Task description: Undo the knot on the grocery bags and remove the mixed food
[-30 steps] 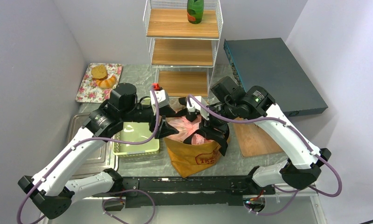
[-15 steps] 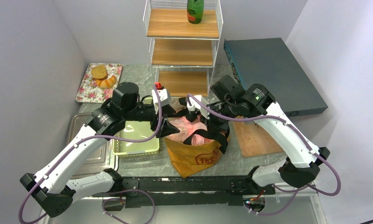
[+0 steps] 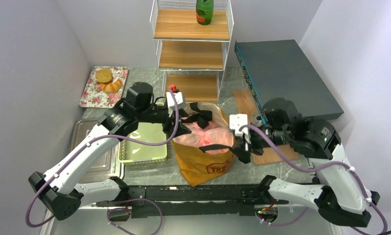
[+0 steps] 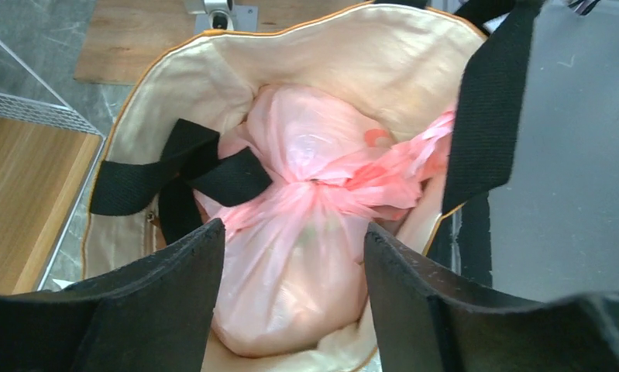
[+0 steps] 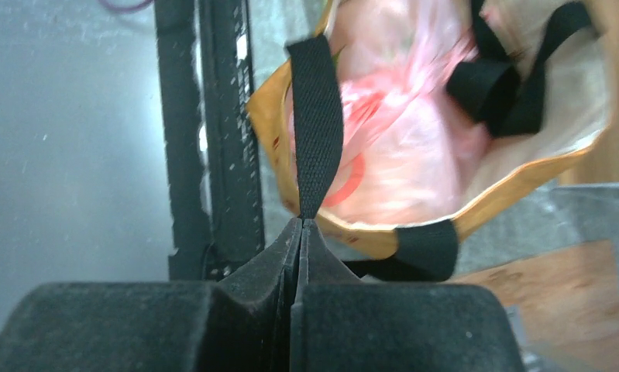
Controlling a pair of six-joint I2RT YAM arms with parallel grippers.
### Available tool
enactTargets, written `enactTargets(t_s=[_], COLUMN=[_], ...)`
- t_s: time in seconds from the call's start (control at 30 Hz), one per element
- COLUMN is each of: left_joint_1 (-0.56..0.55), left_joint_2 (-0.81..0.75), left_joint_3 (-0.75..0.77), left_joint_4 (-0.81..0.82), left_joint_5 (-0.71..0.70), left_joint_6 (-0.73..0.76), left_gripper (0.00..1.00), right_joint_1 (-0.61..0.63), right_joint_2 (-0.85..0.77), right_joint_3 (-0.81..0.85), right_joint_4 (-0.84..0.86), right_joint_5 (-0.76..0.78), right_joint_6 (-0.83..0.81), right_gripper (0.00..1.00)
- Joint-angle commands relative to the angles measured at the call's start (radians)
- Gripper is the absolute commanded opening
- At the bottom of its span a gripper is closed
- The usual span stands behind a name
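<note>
Right gripper (image 5: 300, 226) is closed tight on a black strap (image 5: 315, 116) of the mustard-brown tote (image 3: 205, 165), its two pads pressed together with the webbing pinched between them. In the right wrist view the strap rises from the fingertips toward the top of the frame. In the overhead view this gripper (image 3: 245, 151) sits just right of the tote, at mid-frame.

The left gripper (image 4: 294, 236) hangs open above the tote's mouth, holding nothing. Its two dark fingers (image 4: 174, 287) fill the bottom of the left wrist view with a wide gap between them. Through that gap lies the pink bag (image 4: 290, 294), nestled inside the cream lining (image 4: 352, 46). Its knot (image 4: 310, 190) is tied at mid-frame, and its twisted handles trail off to the right. A second black strap (image 4: 205, 174) droops across the pink plastic on the left. What the pink bag holds cannot be made out — the plastic hides it.

From overhead, the tote stands upright on the grey surface (image 3: 144, 76) at lower centre. A pale green tray (image 3: 144, 149) is just to its left and a wooden board (image 3: 246, 103) to its right. A wire shelf rack (image 3: 191, 49) stands at top centre, with a green bottle (image 3: 203, 12) on its highest shelf.
</note>
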Motion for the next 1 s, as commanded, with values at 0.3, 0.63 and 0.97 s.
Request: enactTargets(t_s=[0.3,0.63,0.97], left_joint_1=[-0.11,-0.124,-0.125], left_joint_2=[0.164,0.234,0.241], left_joint_3=[0.041,0.026,-0.068], left_joint_4=[0.14,0.185,0.245], left_joint_5=[-0.169,-0.236,-0.31], left_joint_6=[0.053,0.126,0.168], left_gripper=[0.77,0.77,0.69], right_joint_1=[0.002,0.001,0.002], right_joint_2=[-0.136,-0.072,-0.026], right_joint_3=[-0.206,-0.071,-0.118], right_joint_4=[0.076,0.144,0.279], right_joint_5=[0.016,0.084,-0.001], right_joint_6=[0.005,0.026,-0.05], right_gripper=[0.56,0.62,0.66])
